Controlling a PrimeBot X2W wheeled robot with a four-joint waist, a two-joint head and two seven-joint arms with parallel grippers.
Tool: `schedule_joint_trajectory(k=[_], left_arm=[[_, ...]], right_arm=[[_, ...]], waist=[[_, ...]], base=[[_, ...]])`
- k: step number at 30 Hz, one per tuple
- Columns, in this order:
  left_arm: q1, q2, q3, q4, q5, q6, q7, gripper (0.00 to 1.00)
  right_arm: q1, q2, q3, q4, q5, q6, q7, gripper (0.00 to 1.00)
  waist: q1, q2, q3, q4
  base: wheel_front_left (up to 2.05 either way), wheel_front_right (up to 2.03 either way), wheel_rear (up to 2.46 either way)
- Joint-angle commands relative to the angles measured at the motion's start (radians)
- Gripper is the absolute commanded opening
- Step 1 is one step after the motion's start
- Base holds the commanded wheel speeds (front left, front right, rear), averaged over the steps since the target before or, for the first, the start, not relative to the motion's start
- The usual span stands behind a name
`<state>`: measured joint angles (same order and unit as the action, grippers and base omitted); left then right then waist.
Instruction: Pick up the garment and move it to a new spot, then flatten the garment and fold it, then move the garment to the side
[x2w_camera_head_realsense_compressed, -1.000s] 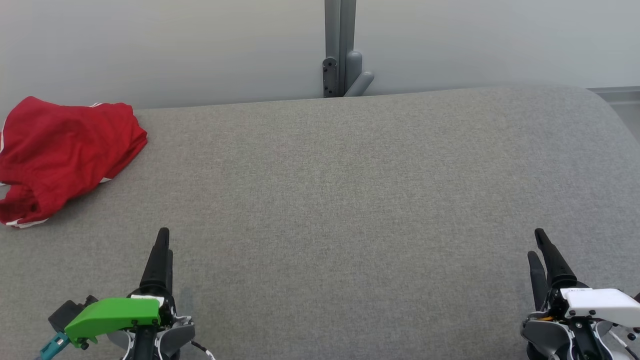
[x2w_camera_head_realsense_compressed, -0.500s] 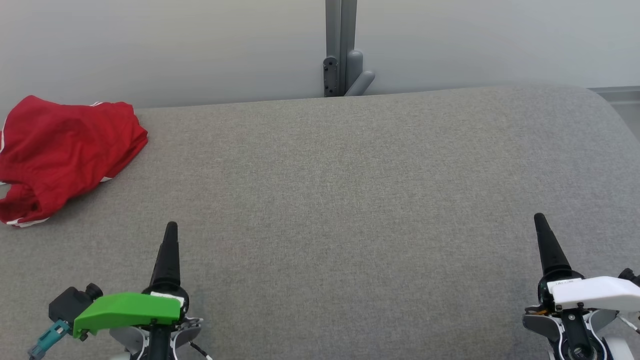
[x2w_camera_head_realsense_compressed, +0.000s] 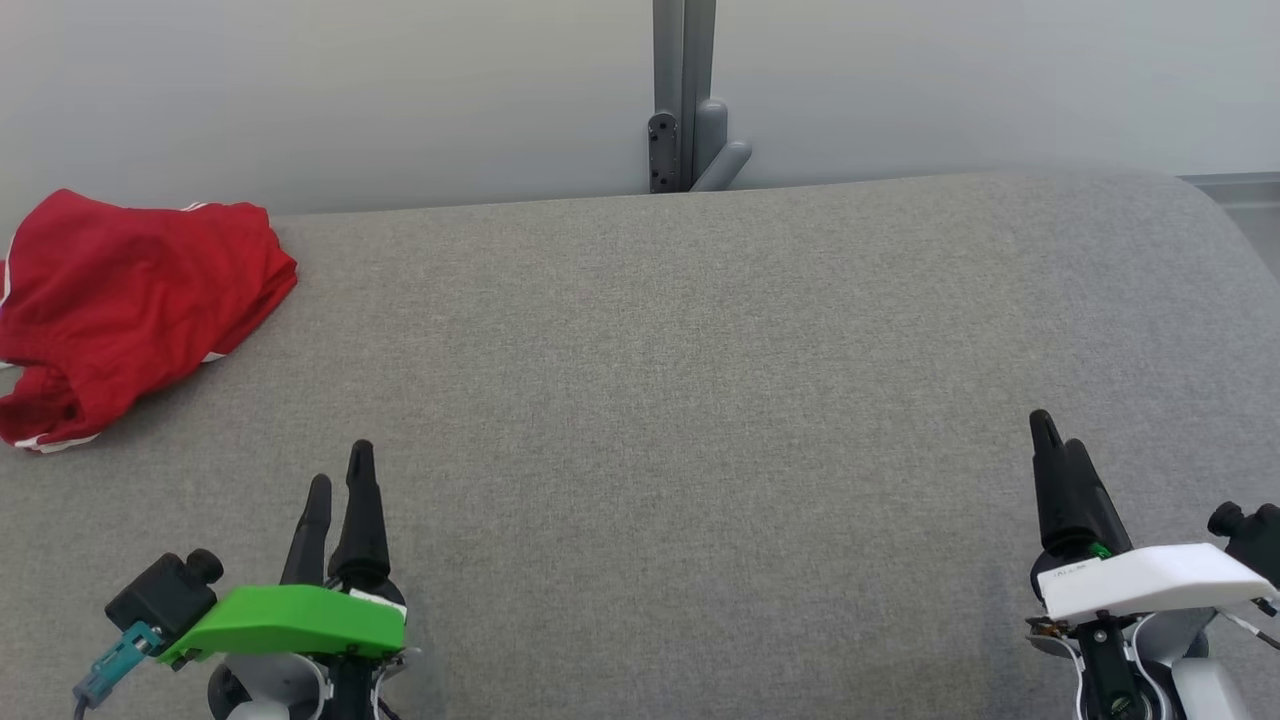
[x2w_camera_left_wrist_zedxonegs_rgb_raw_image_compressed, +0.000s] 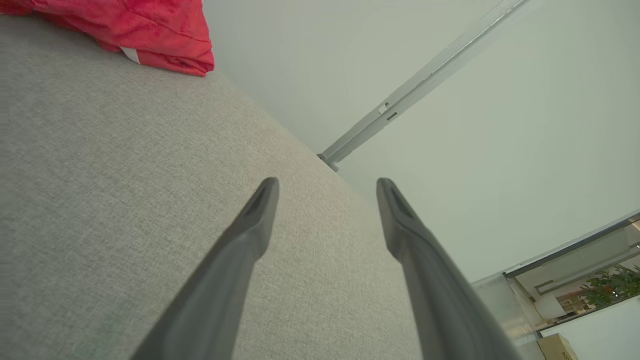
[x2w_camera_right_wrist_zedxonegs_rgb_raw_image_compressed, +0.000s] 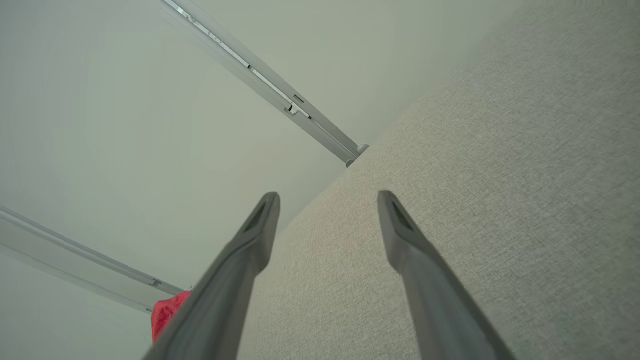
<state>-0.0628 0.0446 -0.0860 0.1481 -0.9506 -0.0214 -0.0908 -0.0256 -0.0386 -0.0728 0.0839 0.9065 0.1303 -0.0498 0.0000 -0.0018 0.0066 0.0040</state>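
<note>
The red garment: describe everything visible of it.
The red garment is a bright red, thin, soft-looking cloth with narrow white trim along some edges. It lies crumpled and bunched, not flattened or folded, at the far left of the grey fabric surface, near its back edge by the pale wall, and reaches the head view's left edge. In view, only that surface touches it; the left gripper, open, is nearer the robot and apart from it.

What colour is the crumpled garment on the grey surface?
The garment is red with thin white trim at its edges; the head view shows it best.
</note>
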Motion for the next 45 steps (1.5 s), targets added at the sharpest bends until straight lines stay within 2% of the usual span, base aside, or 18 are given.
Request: schedule_joint_trajectory(k=[1, 9, 22, 45], left_arm=[[-0.001, 0.005, 0.0, -0.018, 0.053, 0.004, -0.01, 1.0], [0.025, 0.006, 0.009, -0.025, 0.204, 0.014, -0.033, 1.0], [0.059, 0.006, 0.016, -0.03, 0.379, 0.018, -0.066, 1.0], [0.094, 0.007, 0.013, -0.013, 0.592, 0.03, -0.115, 1.0]], right_arm=[[-0.001, -0.009, 0.009, -0.022, -0.042, 0.0, -0.013, 1.0], [0.009, -0.009, 0.039, -0.026, -0.176, 0.0, -0.041, 1.0], [0.022, -0.011, 0.069, -0.031, -0.344, 0.0, -0.082, 1.0], [0.035, -0.012, 0.111, -0.029, -0.567, 0.001, -0.141, 1.0]], waist=[[0.0, 0.0006, 0.0, 0.0], [0.0, 0.0007, 0.0, 0.002], [0.0, 0.0009, -0.005, 0.004], [0.0, 0.0012, -0.012, 0.006]], base=[[0.0, 0.0, 0.0], [0.0, 0.0, 0.0], [0.0, 0.0, 0.0], [0.0, 0.0, 0.0]])
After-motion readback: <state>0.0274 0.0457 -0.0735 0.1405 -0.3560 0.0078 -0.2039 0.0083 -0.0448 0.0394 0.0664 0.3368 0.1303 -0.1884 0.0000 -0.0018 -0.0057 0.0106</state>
